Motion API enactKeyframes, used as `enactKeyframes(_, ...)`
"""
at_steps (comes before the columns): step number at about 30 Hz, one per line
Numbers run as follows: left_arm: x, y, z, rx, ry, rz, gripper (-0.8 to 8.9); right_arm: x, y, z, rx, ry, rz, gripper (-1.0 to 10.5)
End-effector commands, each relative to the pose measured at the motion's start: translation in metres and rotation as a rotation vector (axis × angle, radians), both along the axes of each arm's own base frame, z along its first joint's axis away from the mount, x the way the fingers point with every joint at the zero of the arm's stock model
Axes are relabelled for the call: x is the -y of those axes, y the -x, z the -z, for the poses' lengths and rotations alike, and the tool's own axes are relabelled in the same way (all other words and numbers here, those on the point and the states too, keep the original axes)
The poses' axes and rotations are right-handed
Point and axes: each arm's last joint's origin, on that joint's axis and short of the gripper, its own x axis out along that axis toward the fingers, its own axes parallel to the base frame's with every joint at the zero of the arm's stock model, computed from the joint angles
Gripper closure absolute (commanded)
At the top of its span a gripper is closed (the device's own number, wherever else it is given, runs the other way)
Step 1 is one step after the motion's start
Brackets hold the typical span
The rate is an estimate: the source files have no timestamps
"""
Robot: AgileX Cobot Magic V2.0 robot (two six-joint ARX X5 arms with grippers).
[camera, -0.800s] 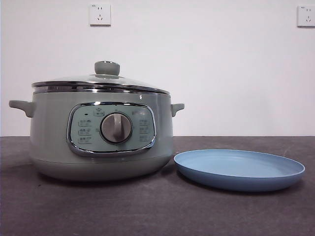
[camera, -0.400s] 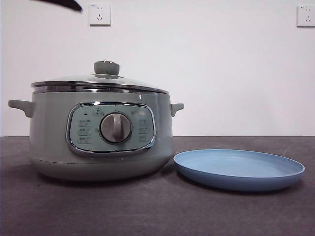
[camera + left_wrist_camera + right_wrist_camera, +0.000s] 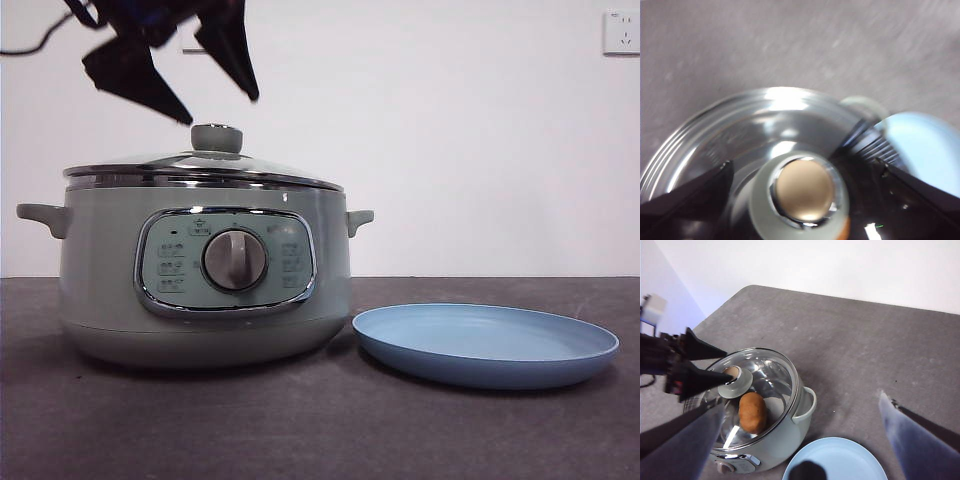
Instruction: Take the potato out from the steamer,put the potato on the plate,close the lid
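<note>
No writing can be read on the steamer (image 3: 205, 270) panel. The left gripper (image 3: 215, 105) hangs just above the knob of the lid (image 3: 205, 165), jaws wide apart, holding nothing. Only the right wrist view clearly shows the potato (image 3: 752, 412) inside, under the glass. The right gripper (image 3: 800, 440), open and empty, is high over the plate (image 3: 487, 345).

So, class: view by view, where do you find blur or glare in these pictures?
Left wrist view: whole picture motion-blurred, strong glare on the domed glass lid. Front view: sharp, small highlights on the lid's steel rim; the left claw is a dark silhouette. Right wrist view: its own claw is blurred, the scene fairly sharp.
</note>
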Motion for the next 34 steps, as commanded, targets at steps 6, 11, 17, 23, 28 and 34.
enactKeyframes(6,0.006,-0.007,0.019,-0.067,-0.064,0.016,6.20,0.000,0.001,-0.001,-0.002,-0.010,0.004,2.6)
enactKeyframes(11,0.006,-0.007,0.019,-0.064,-0.082,0.034,8.22,0.000,0.001,-0.001,-0.002,-0.010,0.004,2.6)
enactKeyframes(17,0.006,-0.008,0.012,-0.037,-0.073,0.034,8.22,0.000,0.001,-0.001,-0.005,-0.013,0.006,2.6)
enactKeyframes(23,0.005,-0.007,-0.040,0.063,-0.054,0.047,8.22,-0.001,0.000,-0.003,0.009,-0.032,0.002,2.6)
enactKeyframes(28,-0.003,0.006,-0.109,0.195,-0.055,0.069,8.22,-0.009,0.000,-0.006,0.034,-0.051,-0.028,2.6)
enactKeyframes(34,-0.028,0.046,-0.185,0.346,-0.037,0.054,8.22,-0.037,-0.005,-0.004,0.037,-0.054,-0.149,2.6)
